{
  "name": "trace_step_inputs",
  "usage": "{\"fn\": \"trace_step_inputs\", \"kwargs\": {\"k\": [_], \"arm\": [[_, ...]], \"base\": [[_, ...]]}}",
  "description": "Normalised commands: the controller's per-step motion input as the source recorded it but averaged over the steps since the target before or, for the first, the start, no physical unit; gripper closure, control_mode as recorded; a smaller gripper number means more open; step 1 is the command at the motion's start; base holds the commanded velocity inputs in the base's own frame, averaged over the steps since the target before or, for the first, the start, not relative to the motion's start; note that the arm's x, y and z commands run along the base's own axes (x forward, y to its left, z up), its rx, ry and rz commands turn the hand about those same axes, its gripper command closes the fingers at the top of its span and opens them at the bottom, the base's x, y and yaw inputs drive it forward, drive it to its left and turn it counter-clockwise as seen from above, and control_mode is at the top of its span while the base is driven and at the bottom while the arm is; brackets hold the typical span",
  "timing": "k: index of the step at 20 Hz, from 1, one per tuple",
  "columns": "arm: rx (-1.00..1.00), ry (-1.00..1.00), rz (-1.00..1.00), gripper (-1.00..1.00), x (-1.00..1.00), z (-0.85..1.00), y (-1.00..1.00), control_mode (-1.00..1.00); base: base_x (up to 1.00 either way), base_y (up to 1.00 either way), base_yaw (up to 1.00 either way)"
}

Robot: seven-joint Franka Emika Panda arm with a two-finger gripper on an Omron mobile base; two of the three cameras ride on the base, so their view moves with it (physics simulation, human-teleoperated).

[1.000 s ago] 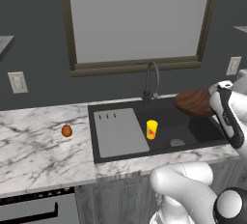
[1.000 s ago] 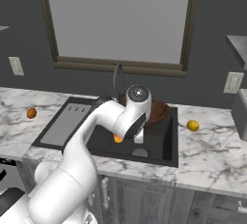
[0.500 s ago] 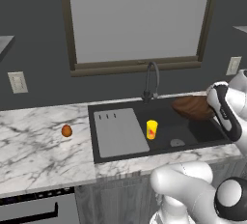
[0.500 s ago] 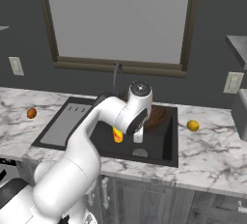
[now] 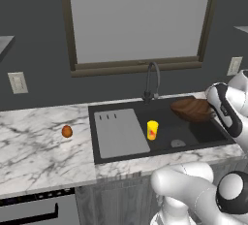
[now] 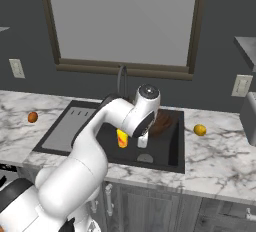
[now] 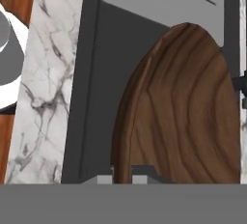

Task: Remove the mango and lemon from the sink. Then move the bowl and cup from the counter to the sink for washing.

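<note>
Bowl (image 5: pixel 193 108) tilted, rim in gripper (image 7: pixel 121 178)

The gripper's fingers (image 7: pixel 123 175) show as no more than two small stubs above the grey band in the hand view, pinched on the rim of the bowl (image 7: pixel 185 112), whose lower part is cut off there. In the left base view the white wrist covers the bowl's (image 5: pixel 193 109) right end, so the grip itself is hidden. In the right base view the forearm stands in front of the bowl (image 6: pixel 162 124) and the cup (image 6: pixel 122 139); only a brown sliver and part of the cup's yellow side show past it. The mark on the cup (image 5: pixel 152 130) is too small to read.
</note>
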Motion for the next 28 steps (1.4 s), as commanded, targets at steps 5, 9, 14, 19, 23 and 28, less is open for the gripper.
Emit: {"fn": "trace_step_inputs", "kwargs": {"k": [5,9,14,19,23,28], "arm": [[0.04,0.01,0.0,1.0,0.05,-0.13,0.06,-1.0],[0.03,0.01,0.0,1.0,0.03,-0.14,0.05,-1.0],[0.03,0.04,0.0,1.0,0.03,-0.12,0.0,-1.0],[0.03,0.05,0.0,1.0,0.04,-0.11,0.0,-1.0],[0.03,0.04,0.0,1.0,0.05,-0.1,0.0,-1.0],[0.03,0.05,0.0,1.0,0.04,-0.1,0.0,-1.0]], "base": [[0.0,0.0,0.0],[0.0,0.0,0.0],[0.0,0.0,0.0],[0.0,0.0,0.0],[0.0,0.0,0.0],[0.0,0.0,0.0]]}}
